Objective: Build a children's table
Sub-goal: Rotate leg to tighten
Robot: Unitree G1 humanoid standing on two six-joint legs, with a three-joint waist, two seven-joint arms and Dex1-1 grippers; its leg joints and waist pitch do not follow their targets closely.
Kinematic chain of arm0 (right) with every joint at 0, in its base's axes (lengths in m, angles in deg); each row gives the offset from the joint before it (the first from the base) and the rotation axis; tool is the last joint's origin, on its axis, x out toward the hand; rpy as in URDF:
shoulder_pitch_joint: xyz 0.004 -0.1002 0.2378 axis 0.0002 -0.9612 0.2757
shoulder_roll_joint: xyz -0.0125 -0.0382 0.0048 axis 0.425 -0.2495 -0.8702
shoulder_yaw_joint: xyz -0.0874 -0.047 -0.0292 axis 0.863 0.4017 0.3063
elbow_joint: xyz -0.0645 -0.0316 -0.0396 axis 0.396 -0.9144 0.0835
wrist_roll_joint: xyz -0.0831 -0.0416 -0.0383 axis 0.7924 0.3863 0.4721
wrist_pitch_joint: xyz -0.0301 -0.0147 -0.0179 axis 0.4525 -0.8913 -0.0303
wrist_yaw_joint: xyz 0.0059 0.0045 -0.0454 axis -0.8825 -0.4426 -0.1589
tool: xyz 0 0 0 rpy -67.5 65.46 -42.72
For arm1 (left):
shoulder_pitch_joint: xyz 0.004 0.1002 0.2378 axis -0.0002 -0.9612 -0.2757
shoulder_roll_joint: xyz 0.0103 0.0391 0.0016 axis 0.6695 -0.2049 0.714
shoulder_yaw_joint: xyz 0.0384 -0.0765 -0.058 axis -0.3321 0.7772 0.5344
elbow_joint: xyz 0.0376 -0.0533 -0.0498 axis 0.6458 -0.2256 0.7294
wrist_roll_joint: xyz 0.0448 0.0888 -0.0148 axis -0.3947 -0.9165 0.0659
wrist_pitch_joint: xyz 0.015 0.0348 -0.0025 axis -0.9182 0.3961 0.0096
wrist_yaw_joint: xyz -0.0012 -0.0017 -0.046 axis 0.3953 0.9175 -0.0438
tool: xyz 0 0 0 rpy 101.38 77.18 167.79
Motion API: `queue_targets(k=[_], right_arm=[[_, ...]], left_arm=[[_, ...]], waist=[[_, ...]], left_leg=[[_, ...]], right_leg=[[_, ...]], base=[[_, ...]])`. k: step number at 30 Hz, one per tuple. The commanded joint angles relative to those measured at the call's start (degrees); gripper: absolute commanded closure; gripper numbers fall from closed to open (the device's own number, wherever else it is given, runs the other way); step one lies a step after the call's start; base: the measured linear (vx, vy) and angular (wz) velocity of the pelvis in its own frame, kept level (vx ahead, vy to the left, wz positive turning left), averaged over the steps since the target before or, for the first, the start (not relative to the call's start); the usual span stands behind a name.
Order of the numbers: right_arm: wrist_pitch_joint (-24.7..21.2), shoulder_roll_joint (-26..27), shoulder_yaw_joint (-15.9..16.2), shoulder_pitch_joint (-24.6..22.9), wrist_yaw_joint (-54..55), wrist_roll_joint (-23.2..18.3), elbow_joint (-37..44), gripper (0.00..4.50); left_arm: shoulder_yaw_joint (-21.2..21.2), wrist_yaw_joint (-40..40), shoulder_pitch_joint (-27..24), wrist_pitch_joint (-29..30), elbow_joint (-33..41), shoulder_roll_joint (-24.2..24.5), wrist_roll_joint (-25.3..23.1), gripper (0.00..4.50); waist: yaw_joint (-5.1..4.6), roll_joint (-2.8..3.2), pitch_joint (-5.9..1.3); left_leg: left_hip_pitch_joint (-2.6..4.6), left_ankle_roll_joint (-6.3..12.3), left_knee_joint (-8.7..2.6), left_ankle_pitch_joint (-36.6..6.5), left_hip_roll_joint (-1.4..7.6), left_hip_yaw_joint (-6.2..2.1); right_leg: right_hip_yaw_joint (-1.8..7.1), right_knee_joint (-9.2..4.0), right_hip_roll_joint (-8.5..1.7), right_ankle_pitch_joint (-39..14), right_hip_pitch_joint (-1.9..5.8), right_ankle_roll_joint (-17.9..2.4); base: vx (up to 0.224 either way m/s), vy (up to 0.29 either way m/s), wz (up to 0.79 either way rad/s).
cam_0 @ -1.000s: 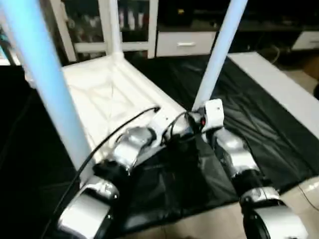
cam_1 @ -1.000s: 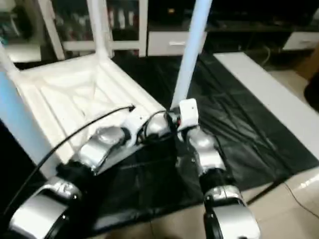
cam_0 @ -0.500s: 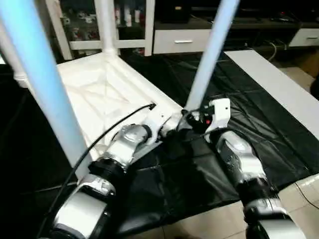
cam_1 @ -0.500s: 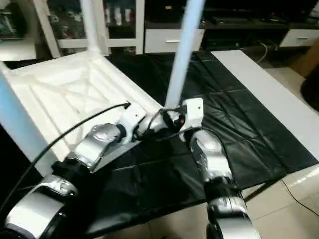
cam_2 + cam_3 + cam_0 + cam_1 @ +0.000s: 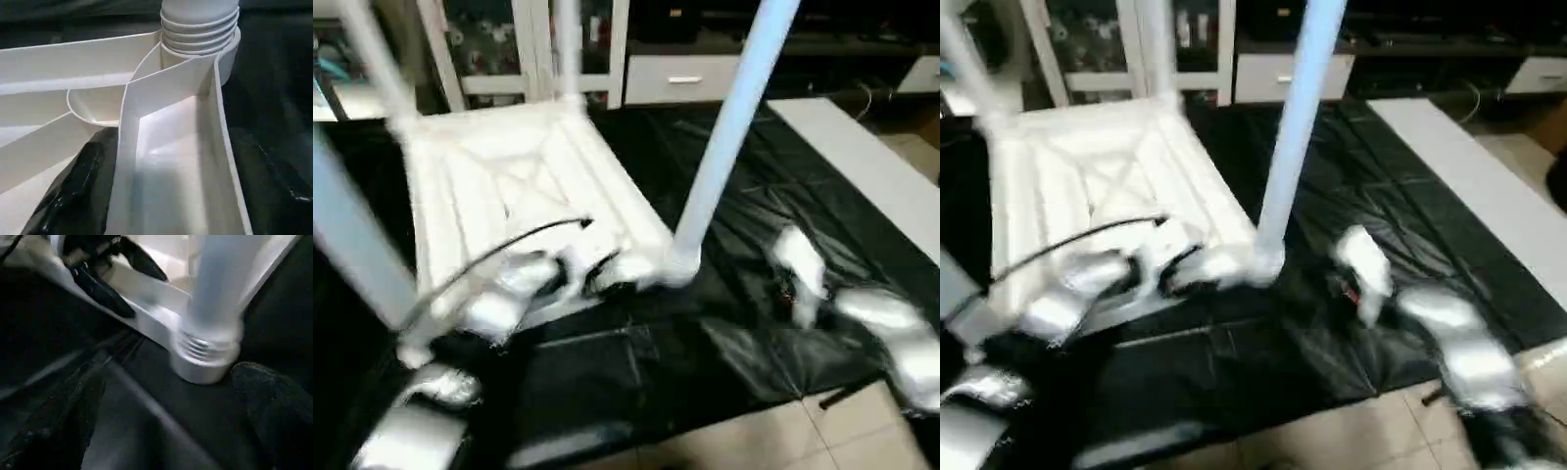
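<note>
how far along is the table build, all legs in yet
Legs stand in all four corners of the upside-down tabletop. The near right leg sits in its corner socket, though a few threads show above the rim, so it may not be fully tight. The right gripper is open and apart from that leg; the left gripper is at the tabletop's near edge. Left: perhaps final tightening, then turning the table upright.

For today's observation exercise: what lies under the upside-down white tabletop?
A black plastic sheet lies under the tabletop, spreading out past its near and right edges over the work table. What sits directly beneath the tabletop's middle is covered and cannot be seen.
</note>
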Motion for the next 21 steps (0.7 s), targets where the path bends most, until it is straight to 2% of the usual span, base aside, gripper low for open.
queue_targets(k=[1,2,3,4,5,8,9,13,15,17,19,21], right_arm=[[-0.39,-0.51,0.20,0.22,-1.78,-0.97,2.05,0.06],[0.23,-0.45,0.63,0.53,-1.93,-0.07,1.47,0.06],[0.84,-0.30,1.03,0.82,-2.01,0.66,0.94,0.06],[1.45,0.11,1.56,1.32,-1.89,1.44,0.22,0.06],[1.89,0.57,2.15,1.82,-1.77,2.24,-0.29,0.06],[3.32,1.28,4.17,3.13,-1.56,3.87,-1.61,0.06],[3.32,1.41,4.58,3.46,-1.92,3.80,-1.98,0.06],[4.97,2.44,6.96,5.95,-3.74,5.23,-5.46,0.06],[6.17,2.78,8.33,7.37,-5.80,6.14,-7.71,0.06],[6.88,2.98,8.70,8.01,-6.37,6.54,-8.87,0.06],[8.47,3.41,9.27,9.44,-6.77,7.08,-11.23,0.06],[9.88,3.59,9.68,10.26,-6.98,7.59,-12.73,0.06]], left_arm=[[-4.37,-6.81,-2.41,-0.41,1.99,0.63,-0.07,1.37],[-4.72,-8.89,-3.03,0.20,3.47,1.19,0.90,1.37],[-5.00,-10.31,-3.46,0.69,4.58,1.60,1.53,1.37],[-5.29,-11.18,-3.71,0.99,5.37,1.92,1.81,1.37],[-5.43,-11.59,-3.79,0.93,5.74,2.07,1.75,1.37],[-5.42,-11.47,-3.60,0.29,5.60,2.05,1.30,1.37],[-5.39,-11.48,-3.56,0.26,5.61,2.04,1.17,1.37],[-5.35,-11.15,-3.25,0.16,5.44,1.86,0.51,1.37],[-5.47,-11.33,-3.27,0.61,5.90,1.95,0.50,1.37],[-5.50,-11.47,-3.32,0.70,6.12,2.01,0.45,1.37],[-5.67,-11.89,-3.28,0.70,6.14,2.07,0.39,1.37],[-5.71,-11.94,-3.22,0.60,6.06,2.10,0.29,1.37]], waist=[[0.24,0.43,-2.99],[0.18,0.47,-2.89],[0.21,0.43,-2.89],[0.19,0.39,-2.89],[0.29,0.19,-3.00],[0.71,0.33,-3.15],[0.82,0.13,-3.17],[1.25,0.11,-3.37],[1.18,-0.04,-3.39],[1.23,0.04,-3.34],[1.18,0.09,-3.48],[1.17,-0.12,-3.50]], left_leg=[[1.10,3.79,-4.93,-13.99,3.34,-1.19],[1.09,3.46,-5.03,-14.60,3.35,-1.18],[1.39,2.50,-5.08,-15.73,3.40,-1.19],[1.35,2.17,-5.08,-15.82,3.37,-1.20],[1.60,1.86,-4.94,-14.95,3.32,-1.01],[1.52,2.25,-4.73,-12.05,3.18,-0.87],[1.59,2.49,-4.64,-11.57,3.17,-0.81],[1.47,3.78,-4.32,-8.78,3.04,-0.71],[1.45,4.03,-4.21,-8.73,3.01,-0.66],[1.46,4.21,-4.20,-9.17,3.09,-0.70],[1.46,4.25,-4.09,-7.92,3.01,-0.73],[1.38,4.60,-3.98,-7.54,2.97,-0.67]], right_leg=[[1.73,-3.01,-2.24,-10.85,2.48,-14.51],[1.75,-3.14,-2.22,-11.74,2.40,-14.33],[1.77,-3.20,-2.27,-13.41,2.19,-13.96],[1.81,-3.22,-2.25,-13.63,2.18,-13.86],[1.86,-3.11,-2.06,-12.21,2.00,-13.89],[1.86,-2.62,-2.07,-9.24,2.20,-14.10],[1.89,-2.59,-2.07,-8.68,2.22,-14.13],[1.86,-2.12,-2.13,-6.02,2.50,-14.88],[1.84,-2.13,-2.17,-6.28,2.52,-15.09],[1.90,-2.23,-2.27,-7.13,2.52,-15.17],[1.80,-1.92,-2.08,-5.80,2.52,-15.47],[1.84,-1.82,-2.12,-5.38,2.63,-15.73]], base=[[0.000,0.000,0.00],[0.000,0.000,0.00],[0.000,0.000,0.00],[0.000,0.000,0.00],[0.000,0.000,0.00],[0.000,0.000,0.00],[0.000,0.000,0.00],[0.000,0.000,0.00],[0.000,0.000,0.00],[0.000,0.000,0.00],[0.000,0.000,0.00],[0.000,0.000,0.00]])
